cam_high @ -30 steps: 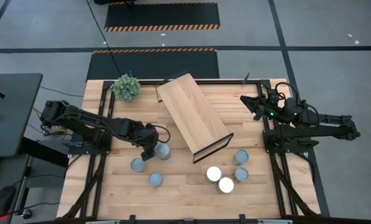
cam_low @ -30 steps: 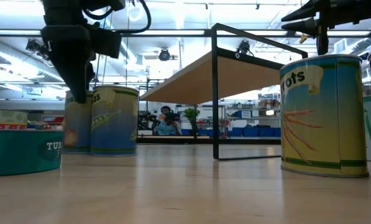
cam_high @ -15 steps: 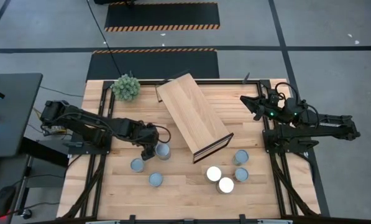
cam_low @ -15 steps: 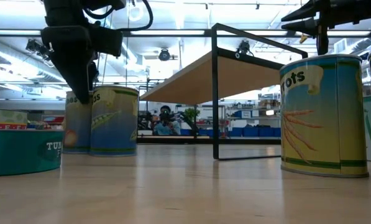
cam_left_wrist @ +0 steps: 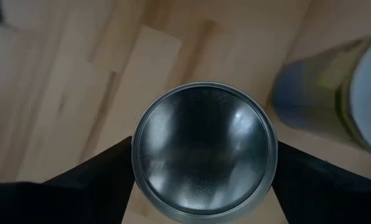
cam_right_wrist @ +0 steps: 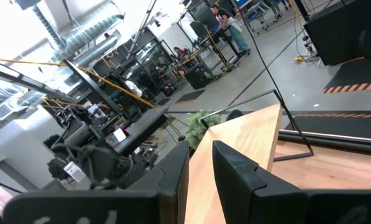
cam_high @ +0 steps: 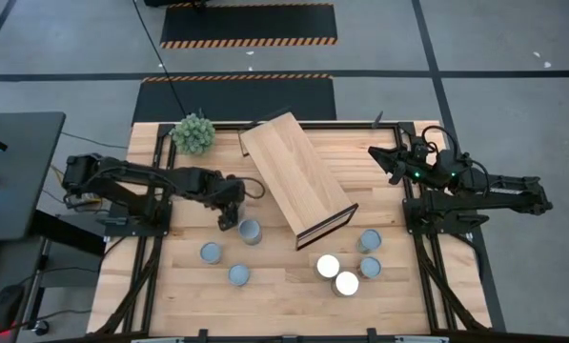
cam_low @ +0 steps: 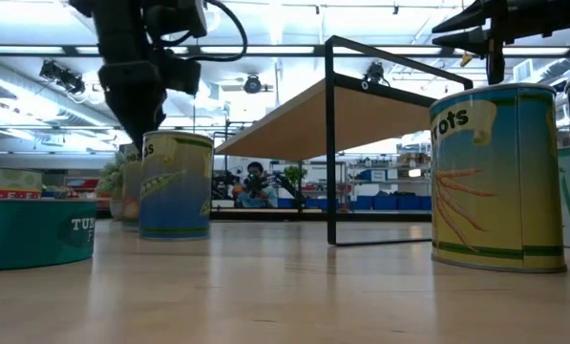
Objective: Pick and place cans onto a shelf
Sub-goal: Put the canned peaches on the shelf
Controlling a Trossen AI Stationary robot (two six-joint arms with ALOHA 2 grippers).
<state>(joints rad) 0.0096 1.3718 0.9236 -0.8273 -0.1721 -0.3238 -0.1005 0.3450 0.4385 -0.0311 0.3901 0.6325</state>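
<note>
My left gripper (cam_high: 229, 217) points steeply down, shut on a silvery-topped can (cam_left_wrist: 204, 149) just left of another can (cam_high: 251, 231). From above, the gripper hides the held can. In the low view this can (cam_low: 130, 191) stands upright behind the pea-labelled can (cam_low: 175, 186). The shelf (cam_high: 294, 176), a light-wood board on a dark frame, lies slantwise at the table's middle. Several more cans stand near the front edge. My right gripper (cam_high: 384, 157) waits level at the far right, fingers slightly apart. My left gripper pinches the can between its two fingers (cam_left_wrist: 104, 180), which sit on opposite sides just below the top rim (cam_left_wrist: 137, 158). The fingers come from above, pointing steeply down. The can is upright. I cannot tell whether its base is clear of the table.
A green spiky plant ball (cam_high: 193, 133) sits at the far left, beside the shelf's far end. Three cans (cam_high: 211, 252) (cam_high: 238, 275) stand near-left, and several (cam_high: 346, 283) near-right by the shelf's dark-framed end (cam_high: 327, 224). Bare wood lies between the two groups.
My left gripper has gone toward the table's far edge, and the can between its fingers has gone with it, still upright. In the low view that can has drawn back behind the pea-labelled can. The other cans have stayed put.
</note>
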